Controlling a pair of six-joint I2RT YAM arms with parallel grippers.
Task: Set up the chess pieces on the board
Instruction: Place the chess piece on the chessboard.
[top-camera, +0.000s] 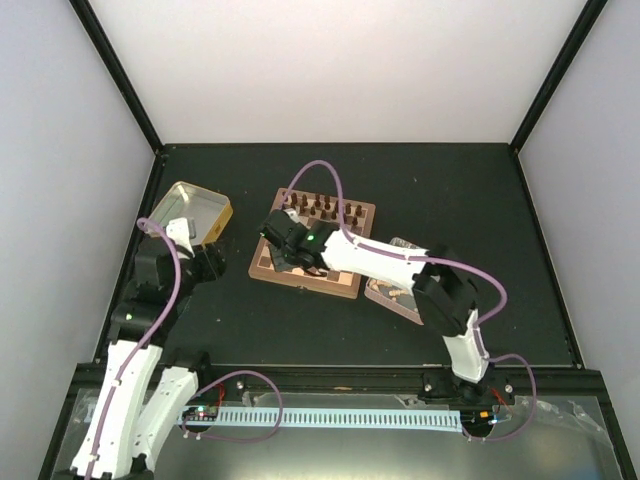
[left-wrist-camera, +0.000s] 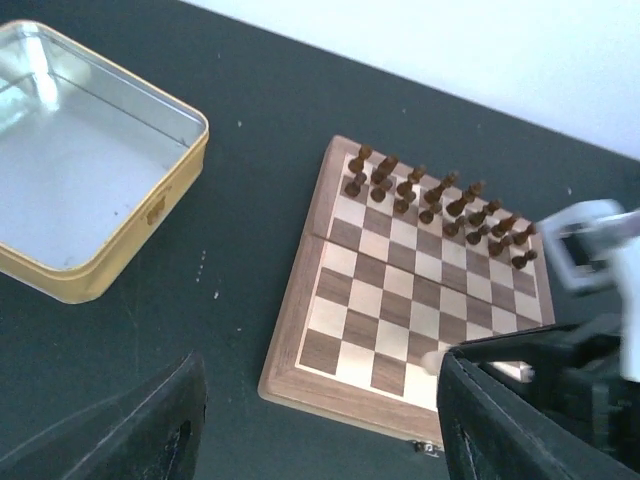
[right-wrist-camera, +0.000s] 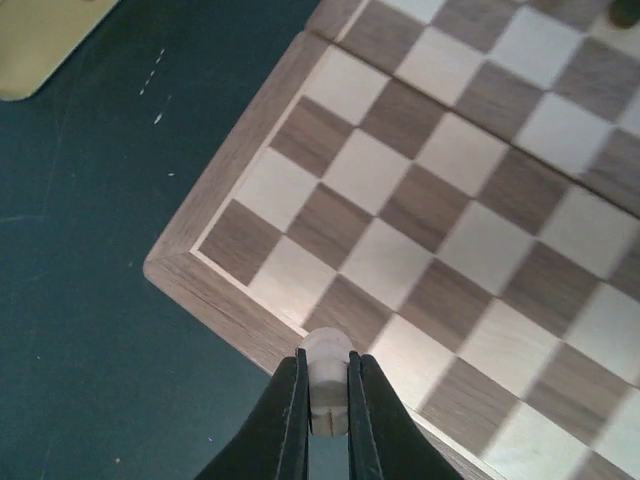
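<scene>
Two robot arms reached over a dark table (top-camera: 450, 200) that I watched from above. My right gripper (right-wrist-camera: 325, 375) had its fingers clamped on one pale chess piece (right-wrist-camera: 326, 348), pinched upright between the tips. It hung above the near edge of the board (left-wrist-camera: 400, 290), about the third square in from the left corner. The board lay flat mid-table, its near squares bare. Two rows of dark chessmen (left-wrist-camera: 440, 205) stood along its far edge. My left gripper (top-camera: 208, 262) hovered left of the board, its fingers (left-wrist-camera: 500, 410) spread wide apart with nothing between them. An open yellow tin (left-wrist-camera: 80, 270) sat just beyond it. Another tin (top-camera: 385, 297) lay right of the board, mostly hidden under the right arm
</scene>
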